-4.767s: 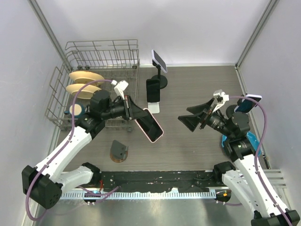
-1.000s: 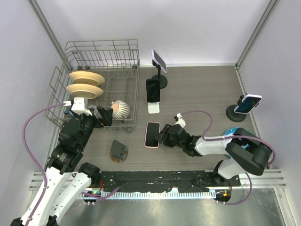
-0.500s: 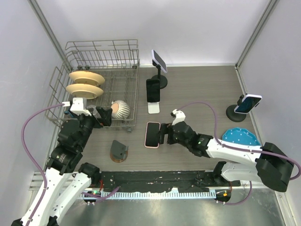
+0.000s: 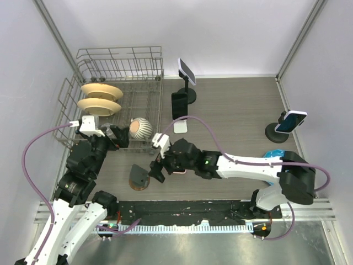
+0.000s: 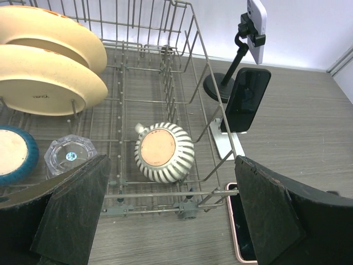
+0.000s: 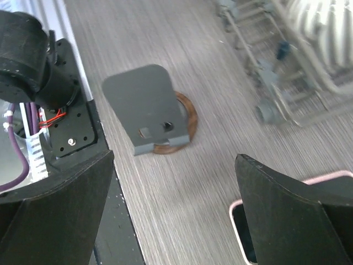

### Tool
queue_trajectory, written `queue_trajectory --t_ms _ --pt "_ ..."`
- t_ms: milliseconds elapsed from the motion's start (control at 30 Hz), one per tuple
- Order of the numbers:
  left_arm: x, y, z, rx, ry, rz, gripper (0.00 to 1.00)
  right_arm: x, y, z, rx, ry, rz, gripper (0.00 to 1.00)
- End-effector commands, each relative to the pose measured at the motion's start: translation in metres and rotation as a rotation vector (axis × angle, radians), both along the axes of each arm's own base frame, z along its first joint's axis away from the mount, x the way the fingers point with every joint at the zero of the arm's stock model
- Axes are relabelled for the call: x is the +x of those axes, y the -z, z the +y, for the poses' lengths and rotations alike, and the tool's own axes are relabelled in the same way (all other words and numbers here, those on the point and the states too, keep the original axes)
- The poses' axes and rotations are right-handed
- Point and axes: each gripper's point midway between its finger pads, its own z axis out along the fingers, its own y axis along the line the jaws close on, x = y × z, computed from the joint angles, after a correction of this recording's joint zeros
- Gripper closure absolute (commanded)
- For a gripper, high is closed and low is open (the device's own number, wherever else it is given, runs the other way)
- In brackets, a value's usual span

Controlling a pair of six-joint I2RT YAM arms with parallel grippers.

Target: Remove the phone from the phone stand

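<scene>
A: Top: right gripper [image 4: 156,167] hung wide open, empty, over the bare grey stand [image 4: 139,178]. Left gripper [image 4: 117,136] was also spread and empty, by the rack [image 4: 118,55]
B: Left wrist?
A: Pink phone [image 5: 241,234] lay flat on the table [image 5: 309,127], just beside the rack foot. Looked off the stand
B: Right wrist?
A: Phone corner sat at the right finger. I'd lift straight up first, since rack wire and the table edge were both near

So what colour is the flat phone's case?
Pink rim around the phone; left wrist view shows it best.

Right arm [image 4: 248,164] stretched across leftward, right fingers [image 6: 60,210] wide apart. Left arm [image 4: 77,182] folded back, left fingers [image 5: 276,215] wide apart.
</scene>
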Motion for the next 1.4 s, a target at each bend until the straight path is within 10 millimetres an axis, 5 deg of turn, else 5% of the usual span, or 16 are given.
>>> queue_trajectory --t_ms 0,467,900,1367 --pt "0.001 -0.012 0.007 -0.022 -0.035 -0.052 0.0 -0.014 -0.032 0.041 0.055 -0.156 -0.117 0.03" --pt "-0.002 -0.017 0.01 -0.032 -0.046 -0.074 0.0 -0.027 -0.003 0.096 -0.011 -0.209 -0.16 0.03" --pt "-0.003 -0.019 0.011 -0.035 -0.048 -0.083 0.0 -0.005 0.017 0.103 -0.034 -0.04 -0.217 0.02" --pt "-0.004 -0.02 0.01 -0.04 -0.038 -0.088 0.0 -0.021 0.047 0.113 -0.076 -0.106 -0.172 0.06"
